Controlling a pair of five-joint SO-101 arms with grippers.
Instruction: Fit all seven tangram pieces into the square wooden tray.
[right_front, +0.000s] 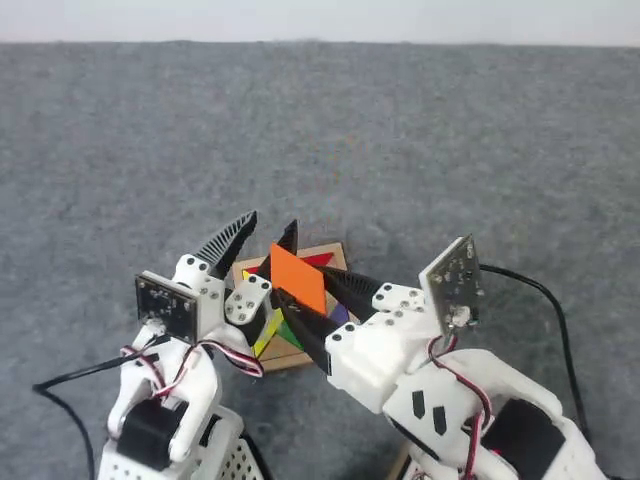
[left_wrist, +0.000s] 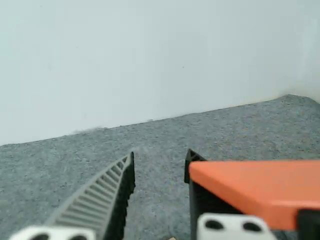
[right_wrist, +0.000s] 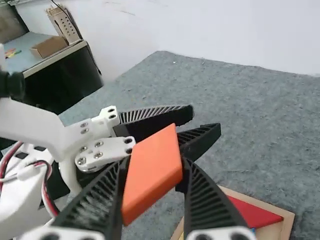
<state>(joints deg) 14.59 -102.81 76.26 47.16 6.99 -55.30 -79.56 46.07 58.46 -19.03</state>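
The orange tangram piece (right_front: 298, 278) hangs tilted above the square wooden tray (right_front: 336, 248), with my right gripper (right_front: 300, 282) shut on it. In the right wrist view the orange piece (right_wrist: 150, 172) sits between my ribbed fingers (right_wrist: 207, 210). The tray (right_wrist: 286, 220) holds a red piece (right_wrist: 250, 212) and, in the high view, yellow (right_front: 265, 342), green (right_front: 290, 335) and purple (right_front: 340, 313) pieces, partly hidden by the arms. My left gripper (right_front: 271, 222) stands open just behind the orange piece (left_wrist: 255, 186), which lies outside its gap, against one finger (left_wrist: 192, 167).
Grey carpet covers the table, with free room on all far sides of the tray. A black cable (right_front: 545, 295) loops at the right. A dark shelf with a cardboard box (right_wrist: 47, 47) stands off the table's side.
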